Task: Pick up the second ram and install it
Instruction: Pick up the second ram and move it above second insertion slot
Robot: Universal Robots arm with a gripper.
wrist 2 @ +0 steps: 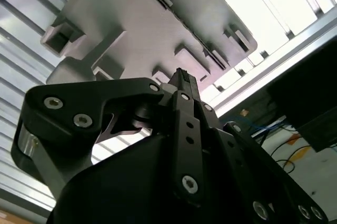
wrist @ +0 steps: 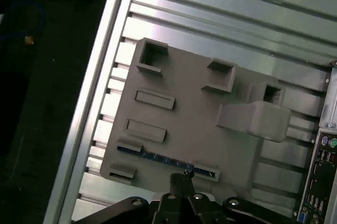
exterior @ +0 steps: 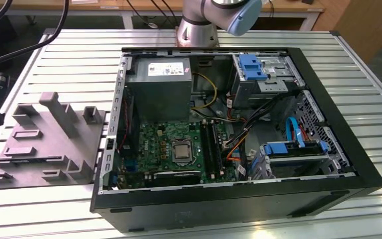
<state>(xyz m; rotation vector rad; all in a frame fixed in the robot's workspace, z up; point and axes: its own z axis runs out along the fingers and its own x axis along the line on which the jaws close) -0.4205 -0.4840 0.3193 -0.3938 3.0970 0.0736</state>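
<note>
The second ram [wrist: 152, 156] is a thin blue stick standing on edge in a slot along one side of the grey holder block [wrist: 195, 108]. In the first wrist view my gripper [wrist: 181, 176] hovers above that side of the block. Its black fingertips are pressed together with nothing between them, just over the ram's middle and apart from it. The second wrist view shows the gripper [wrist 2: 181, 78] shut, with the grey block [wrist 2: 131, 18] behind it. In the exterior view the open computer case [exterior: 324, 199] lies on the table, its motherboard [exterior: 177, 147] and black slot rails [exterior: 209, 144] facing up.
The grey holder block [exterior: 42, 144] sits on the slatted metal table [exterior: 71, 59] at the exterior view's left, beside the case's rear ports [wrist: 322, 182]. A tall post [exterior: 58, 112] rises from the block. The table edge [wrist: 89, 108] and dark floor lie beyond it.
</note>
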